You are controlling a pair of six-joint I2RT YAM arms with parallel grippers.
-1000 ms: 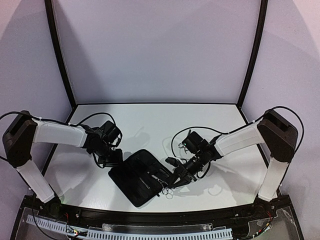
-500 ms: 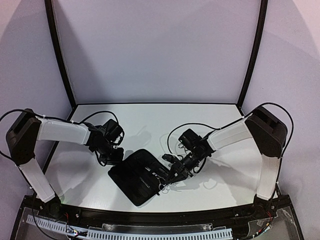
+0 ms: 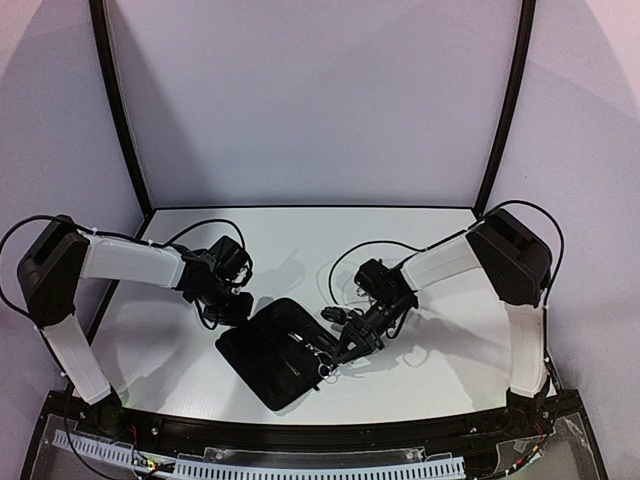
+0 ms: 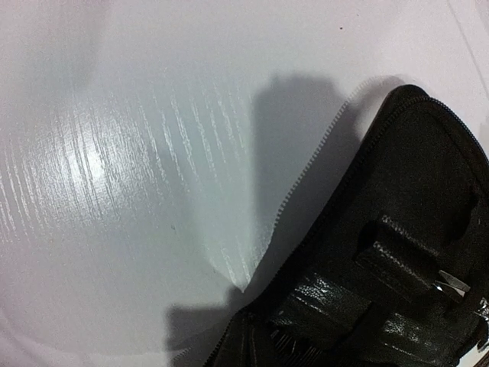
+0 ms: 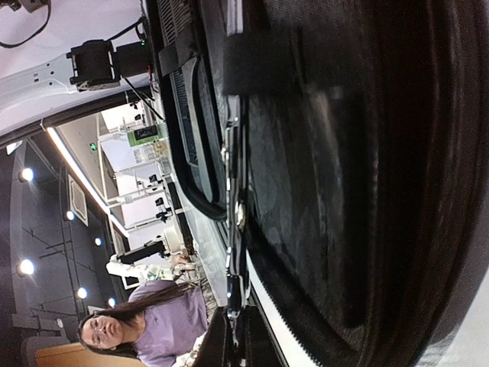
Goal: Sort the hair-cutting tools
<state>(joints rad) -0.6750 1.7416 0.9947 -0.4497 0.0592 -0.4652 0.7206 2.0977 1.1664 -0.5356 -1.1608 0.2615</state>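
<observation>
A black zip case point(image 3: 272, 355) lies open at the table's front centre. My left gripper point(image 3: 238, 308) is at its far left corner, shut on the case's zip edge point(image 4: 252, 336); its fingertips show at the bottom centre of the left wrist view. Comb teeth point(image 4: 289, 349) show under a glossy strap inside the case, and a silver metal tip point(image 4: 455, 284) pokes from another strap. My right gripper point(image 3: 343, 347) reaches over the case's right edge, shut on thin silver scissors point(image 3: 322, 366). In the right wrist view the scissors point(image 5: 233, 229) run along the case point(image 5: 359, 191) from my gripper point(image 5: 235, 340).
White table point(image 3: 430, 360) with black rails point(image 3: 300, 208) round its edges and purple walls behind. Cables point(image 3: 350, 270) loop from both wrists over the table's middle. A person point(image 5: 145, 329) stands beyond the front edge.
My left gripper has closed at the case's far left corner. My right arm has moved left toward the case with the scissors, its elbow swinging inward.
</observation>
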